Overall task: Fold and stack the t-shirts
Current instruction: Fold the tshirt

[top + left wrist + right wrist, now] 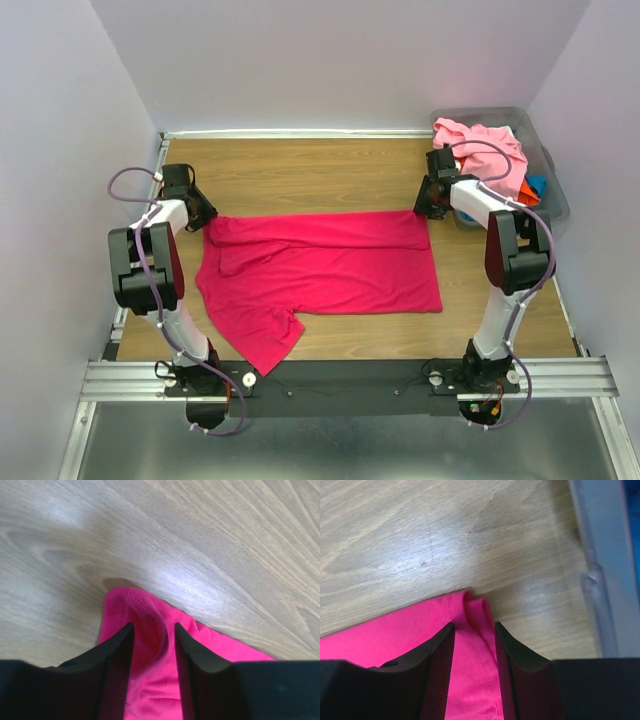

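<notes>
Two corners matter here. My left gripper (207, 216) hangs with jaws apart over the far left corner of the red t-shirt (330, 265), my right gripper (424, 210) likewise over the far right. The shirt lies spread on the table (300, 165); I'd lift both straight up together, dragging nothing.

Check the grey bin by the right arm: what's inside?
A light pink shirt is heaped on top, filling most of the bin. A bit of blue cloth shows under it at the right. Orange cloth also shows from under the pink one.
</notes>
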